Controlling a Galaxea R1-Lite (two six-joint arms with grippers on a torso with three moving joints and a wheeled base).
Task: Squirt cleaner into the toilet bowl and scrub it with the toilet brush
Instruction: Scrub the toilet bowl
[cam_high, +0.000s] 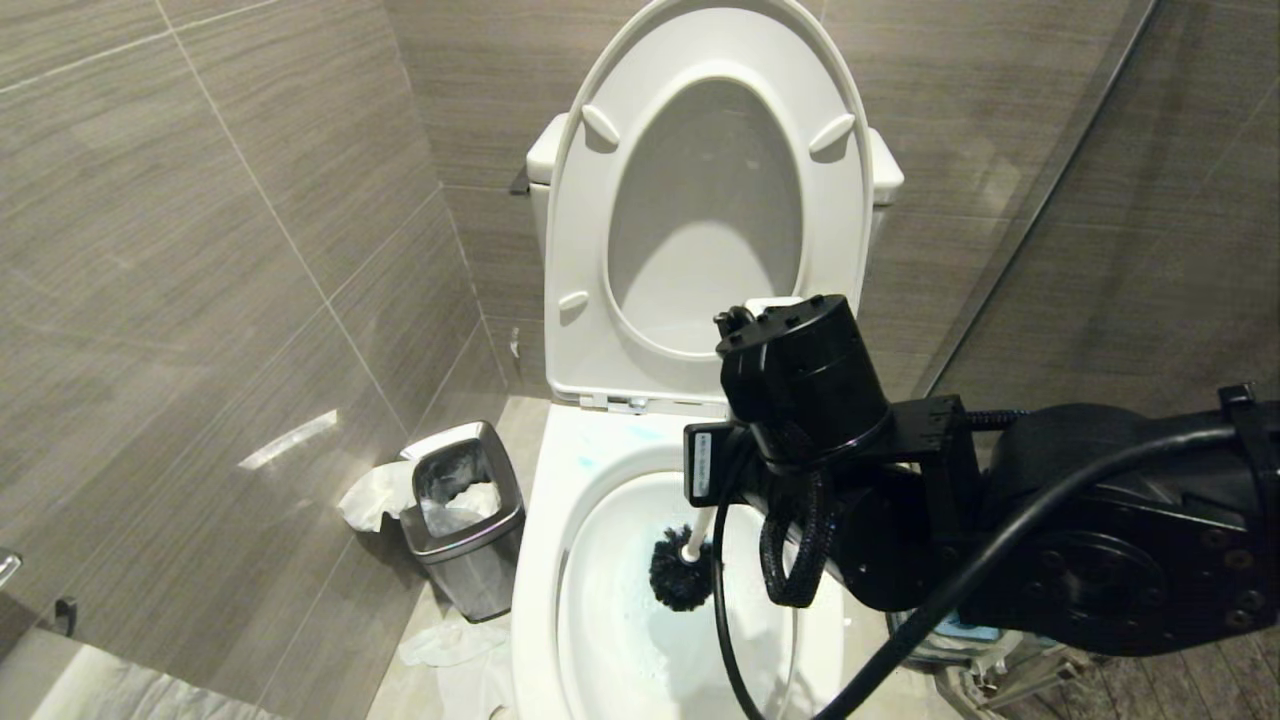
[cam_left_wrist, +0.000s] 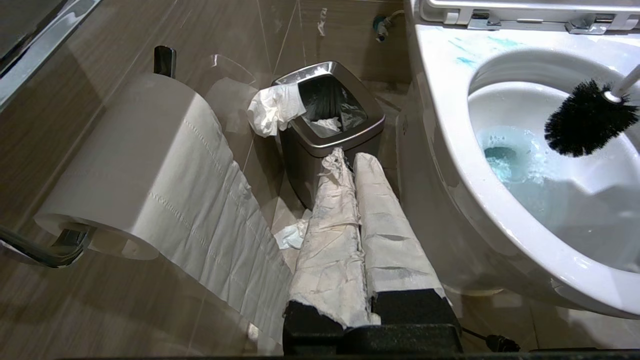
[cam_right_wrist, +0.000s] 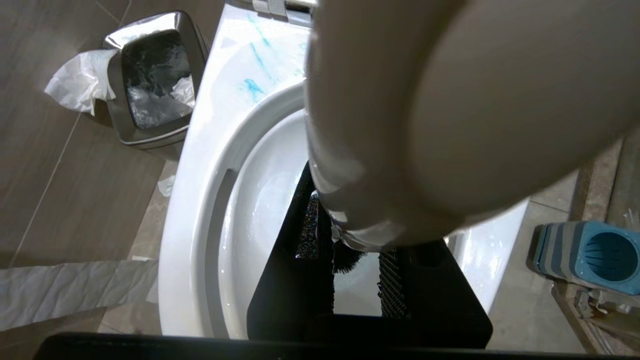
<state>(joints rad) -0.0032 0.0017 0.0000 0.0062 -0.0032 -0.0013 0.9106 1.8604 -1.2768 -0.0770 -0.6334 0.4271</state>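
The right gripper (cam_right_wrist: 350, 280) has its black ribbed fingers (cam_right_wrist: 390, 285) drawn in narrowly on the toilet brush (cam_high: 683, 568), whose pale handle end fills the right wrist view. The black bristle head hangs inside the toilet bowl (cam_high: 545, 560), above water tinted by turquoise cleaner (cam_left_wrist: 505, 160), with blue streaks on the rim. The left gripper (cam_left_wrist: 350, 165), paper-wrapped fingers (cam_left_wrist: 330, 225) pressed together and empty, sits beside the steel waste bin (cam_left_wrist: 332, 135).

Brush head (cam_high: 682, 572) inside toilet bowl (cam_high: 540, 560); waste bin (cam_high: 466, 515) on floor, bowl's left.
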